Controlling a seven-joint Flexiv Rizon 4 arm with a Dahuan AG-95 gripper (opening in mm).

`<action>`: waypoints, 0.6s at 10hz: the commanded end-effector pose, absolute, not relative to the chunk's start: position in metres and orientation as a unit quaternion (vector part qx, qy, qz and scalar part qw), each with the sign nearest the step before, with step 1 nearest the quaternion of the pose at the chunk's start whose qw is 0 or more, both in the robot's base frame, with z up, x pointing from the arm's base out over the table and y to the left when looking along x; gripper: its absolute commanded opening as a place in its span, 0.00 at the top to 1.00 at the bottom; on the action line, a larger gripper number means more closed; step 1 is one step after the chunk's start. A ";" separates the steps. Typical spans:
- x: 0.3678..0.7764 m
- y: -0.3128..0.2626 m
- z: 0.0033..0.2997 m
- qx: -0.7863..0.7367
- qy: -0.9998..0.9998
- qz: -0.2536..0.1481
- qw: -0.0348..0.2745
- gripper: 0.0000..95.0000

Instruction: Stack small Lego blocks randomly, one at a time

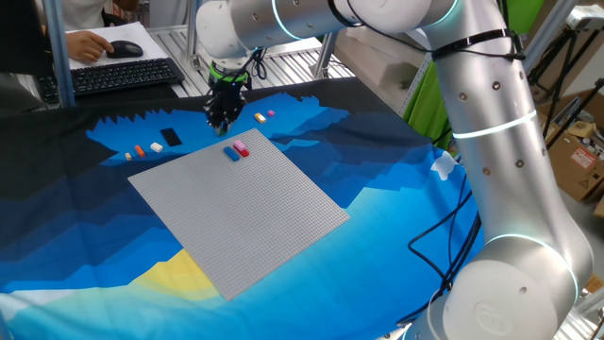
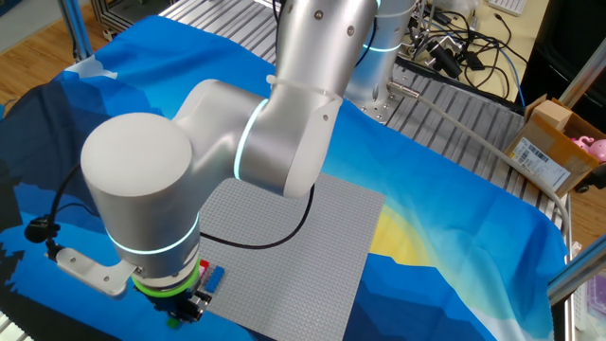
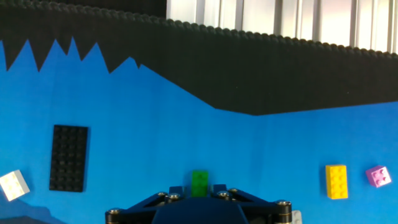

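Observation:
A green small Lego block point(image 3: 199, 183) lies on the blue cloth just past the far corner of the grey baseplate point(image 1: 241, 203). My gripper point(image 3: 199, 188) is lowered over it, with one fingertip point(image 3: 176, 190) close on each side. Whether the pads press the block does not show. In one fixed view the gripper point(image 1: 223, 121) points straight down and partly hides that block. A pink block point(image 1: 241, 146) and a blue block point(image 1: 231, 153) sit side by side on the baseplate near its far corner. In the other fixed view only the top of the gripper point(image 2: 189, 308) is hidden behind the arm.
Loose on the cloth lie a yellow block point(image 3: 336, 182), a pink block point(image 3: 378, 176), a white block point(image 3: 13, 185) and a flat black plate point(image 3: 69, 157). An orange block point(image 1: 141, 149) lies further left. A keyboard point(image 1: 123, 76) and a person's hand are behind the table.

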State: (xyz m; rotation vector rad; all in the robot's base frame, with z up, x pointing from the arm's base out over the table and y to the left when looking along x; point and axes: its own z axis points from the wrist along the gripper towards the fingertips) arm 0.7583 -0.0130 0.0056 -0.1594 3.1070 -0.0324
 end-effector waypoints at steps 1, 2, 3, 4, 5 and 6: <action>0.758 -0.013 0.005 -0.052 0.998 -0.011 0.016 1.00; 0.758 -0.013 0.006 -0.053 0.998 -0.011 0.016 1.00; 0.758 -0.013 0.006 -0.051 0.999 -0.007 0.014 1.00; 0.757 -0.012 0.010 -0.049 0.999 -0.006 0.013 1.00; 0.756 -0.010 0.015 -0.044 0.999 -0.005 0.007 1.00; 0.753 -0.007 0.022 -0.038 0.999 -0.004 -0.002 1.00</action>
